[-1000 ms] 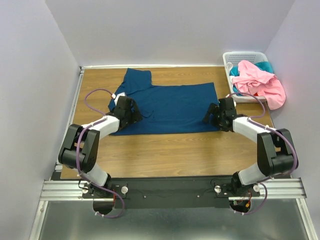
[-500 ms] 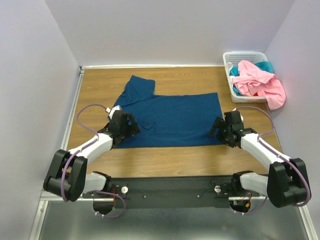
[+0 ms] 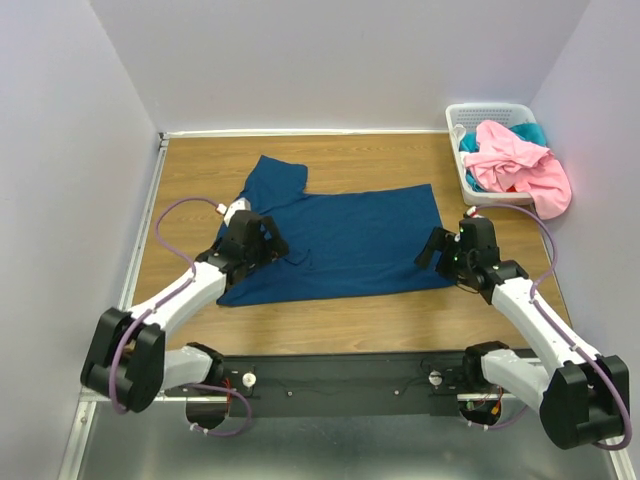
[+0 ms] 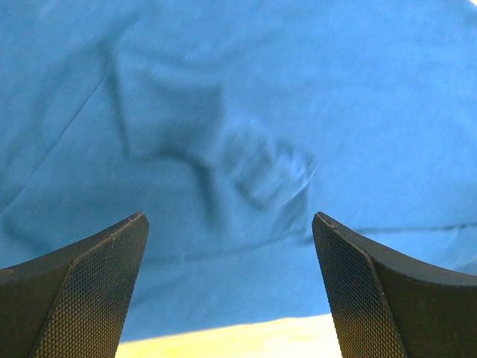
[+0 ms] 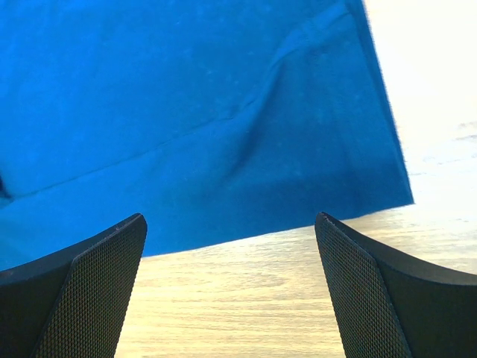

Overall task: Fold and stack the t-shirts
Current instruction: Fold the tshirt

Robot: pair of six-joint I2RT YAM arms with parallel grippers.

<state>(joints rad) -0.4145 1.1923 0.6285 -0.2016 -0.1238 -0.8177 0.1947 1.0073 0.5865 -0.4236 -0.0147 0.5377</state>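
A dark navy-teal t-shirt point(image 3: 345, 240) lies spread flat across the middle of the table, one sleeve pointing to the far left. My left gripper point(image 3: 272, 246) hovers open over its left part. In the left wrist view the shirt point(image 4: 298, 89) shows a small wrinkle, and nothing sits inside the open left gripper point(image 4: 229, 218). My right gripper point(image 3: 432, 252) stands open at the shirt's near right corner. The right wrist view shows the shirt's hem point(image 5: 186, 97) and bare wood below the empty right gripper point(image 5: 229, 217). A pink t-shirt point(image 3: 515, 165) and a brighter teal t-shirt point(image 3: 532, 131) are heaped in the basket.
A white slatted basket point(image 3: 487, 107) stands at the far right corner, with pink cloth spilling over its right side. Bare wooden table point(image 3: 340, 320) runs between the shirt's near hem and the arm bases. Walls close in the left, back and right.
The navy-teal shirt has slid toward the near edge and turned slightly. Both arms have drawn back with it and risen. Both grippers stay open.
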